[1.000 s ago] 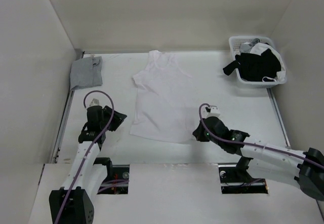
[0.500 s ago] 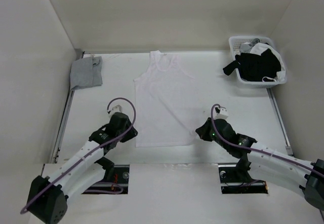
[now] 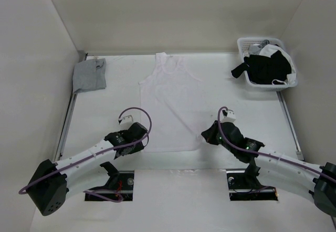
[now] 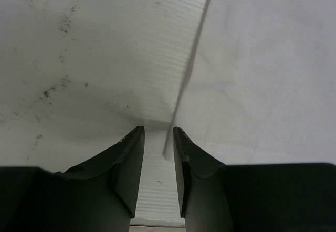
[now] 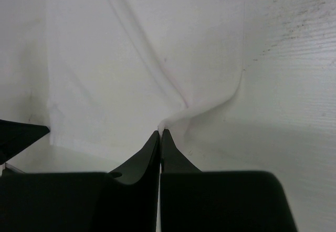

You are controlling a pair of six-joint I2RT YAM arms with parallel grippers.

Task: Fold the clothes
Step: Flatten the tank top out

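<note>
The clothes, a white sleeveless tank top (image 3: 170,103), lie spread flat on the table with the straps at the far side and the hem toward me. My right gripper (image 3: 203,136) is at the hem's right corner, shut on a pinched peak of the fabric (image 5: 173,117), its fingertips pressed together (image 5: 160,132). My left gripper (image 3: 143,143) sits low at the hem's left corner. Its jaws stand apart (image 4: 158,131), and the tank top's side edge (image 4: 181,101) runs down to the tip of the right finger (image 4: 181,153). No cloth is gripped between them.
A small grey folded garment (image 3: 89,74) lies at the far left by the wall. A white basket (image 3: 242,45) holding a black and white bundle (image 3: 268,66) stands at the far right. Walls close in the table on three sides.
My left arm swung in from the left to the hem's left corner, and its jaws narrowed a little. The tank top was drawn straight and flat. My right gripper kept its hold.
</note>
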